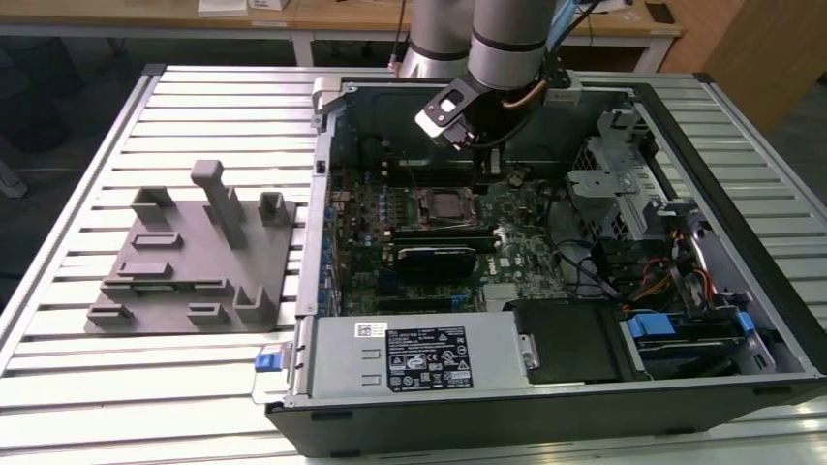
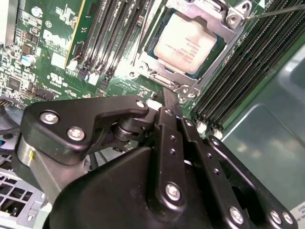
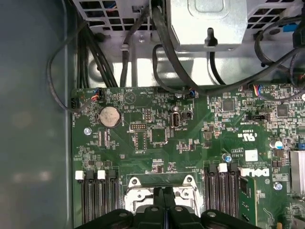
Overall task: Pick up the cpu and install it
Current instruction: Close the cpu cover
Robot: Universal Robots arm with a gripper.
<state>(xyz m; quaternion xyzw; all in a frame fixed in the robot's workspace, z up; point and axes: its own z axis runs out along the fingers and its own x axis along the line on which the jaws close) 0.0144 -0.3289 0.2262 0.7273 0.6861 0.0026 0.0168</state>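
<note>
Exterior view first: a slatted silver metal table [image 1: 194, 107] carries a black desktop computer case [image 1: 543, 417] lying with its side off, and a grey plastic fixture block [image 1: 194, 262] sits apart from it toward the exterior view's left. A grey robot arm [image 1: 505, 39] reaches down into the far end of the case, and its black gripper [image 1: 490, 167] hangs just above the green motherboard [image 1: 517, 252]. The cpu [image 1: 447, 204], a small flat square chip with a silver-grey top, lies in the socket near the middle of the board, close beside the gripper. A silver power supply box [image 1: 413, 354] fills the near corner of the case. In the second wrist view the cpu [image 2: 188, 43] sits flat inside the socket's silver metal frame [image 2: 228, 26], which borders its edges, with rows of black memory slots [image 2: 114, 28] on either side. The gripper [image 2: 167, 98] is apart from the chip, its fingers pressed together on nothing. In the first wrist view the closed gripper [image 3: 164, 198] stands in front of the frame [image 3: 135, 183]. Beyond it there is a round silver coin battery [image 3: 109, 116], and black cables [image 3: 167, 57] loop across past the board's edge.
</note>
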